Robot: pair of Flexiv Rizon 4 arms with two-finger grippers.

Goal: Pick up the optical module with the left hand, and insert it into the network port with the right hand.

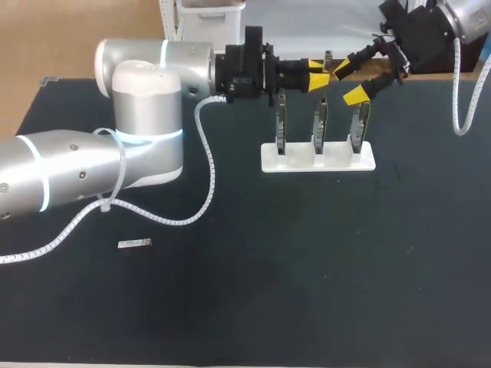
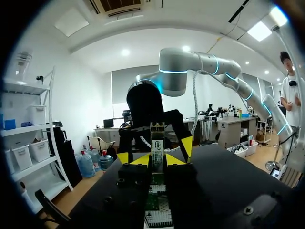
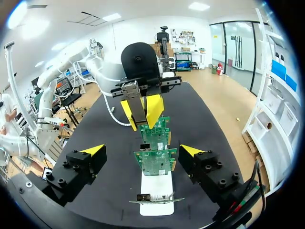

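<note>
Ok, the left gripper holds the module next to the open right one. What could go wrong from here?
1. The right gripper is open close around the left gripper; closing now, it might pinch those yellow tips instead of the optical module.
2. The handover sits over the upright circuit boards in the white stand; a slipped module would likely fall among them.
</note>
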